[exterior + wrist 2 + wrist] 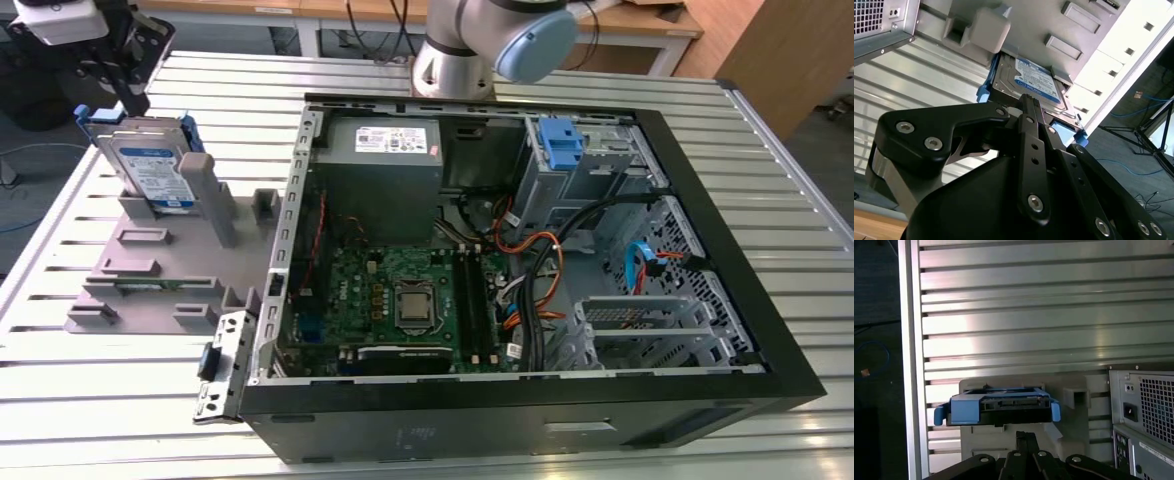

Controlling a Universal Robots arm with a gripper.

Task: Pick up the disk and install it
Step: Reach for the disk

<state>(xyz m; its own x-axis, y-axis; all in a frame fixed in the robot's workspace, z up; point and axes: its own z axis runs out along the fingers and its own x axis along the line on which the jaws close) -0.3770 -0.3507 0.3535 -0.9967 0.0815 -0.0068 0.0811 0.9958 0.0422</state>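
Observation:
The disk [154, 165] is a silver drive with a white-and-blue label in a blue carrier. It stands on edge in a grey holder [147, 260] at the exterior view's left. My gripper [134, 100] hangs just above the disk's top edge, its black fingers pressed together with nothing between them. In the second wrist view the gripper [1027, 100] points at the edge of the disk [1034, 80]. In the first wrist view the gripper [1026, 436] sits close to the blue end of the disk [999, 409].
An open computer case [747, 330] lies to the right of the holder, with a power supply [387, 140], a motherboard and cables inside. A blue bracket [561, 145] sits in its drive bay. Everything rests on a slatted metal table [80, 400].

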